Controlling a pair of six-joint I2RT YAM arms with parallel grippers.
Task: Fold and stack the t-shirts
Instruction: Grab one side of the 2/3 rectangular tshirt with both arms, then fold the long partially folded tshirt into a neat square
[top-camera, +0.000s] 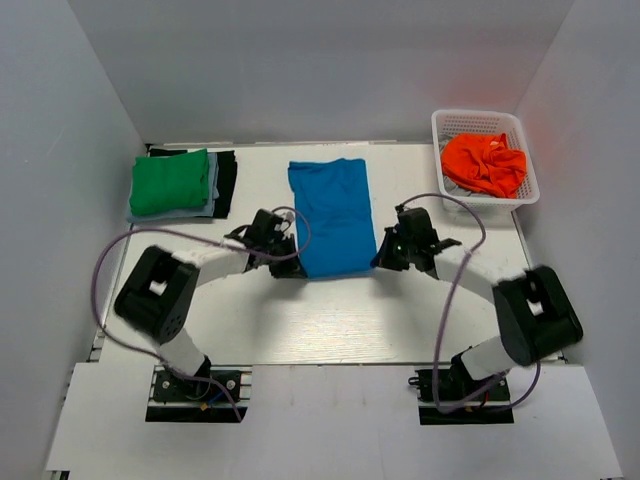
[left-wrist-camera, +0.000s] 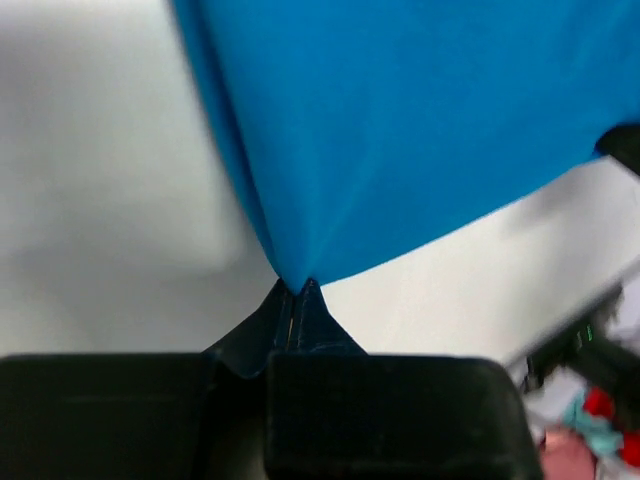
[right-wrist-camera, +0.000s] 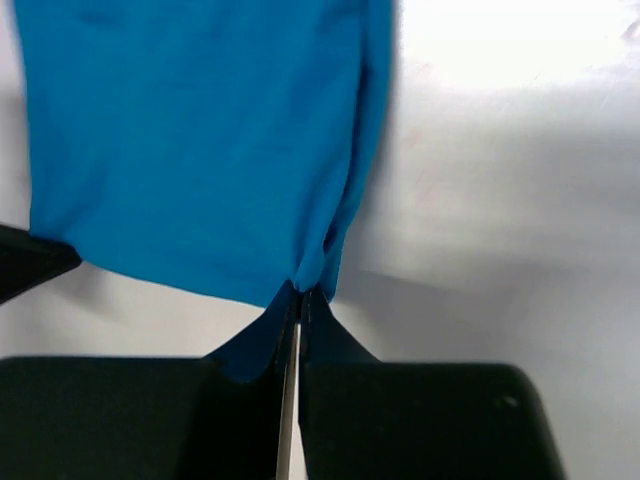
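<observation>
The green t-shirt (top-camera: 170, 182) lies far left. The left claw (top-camera: 294, 264) pinches the near-left corner of the blue t-shirt (top-camera: 332, 215), whose long axis runs straight away across the desk (top-camera: 330, 320). The right claw (top-camera: 381, 258) pinches the near-right corner (both equally near). Far right, the orange t-shirt (top-camera: 485, 165) fills the basket (top-camera: 478, 113), out of the way.

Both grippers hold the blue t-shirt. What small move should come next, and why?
The left gripper and right gripper are each shut on a near corner of the blue t-shirt, which lies flat in a long, narrow shape. So probably lift both corners together a little and draw them toward the near edge of the desk, sliding the shirt nearer.
</observation>
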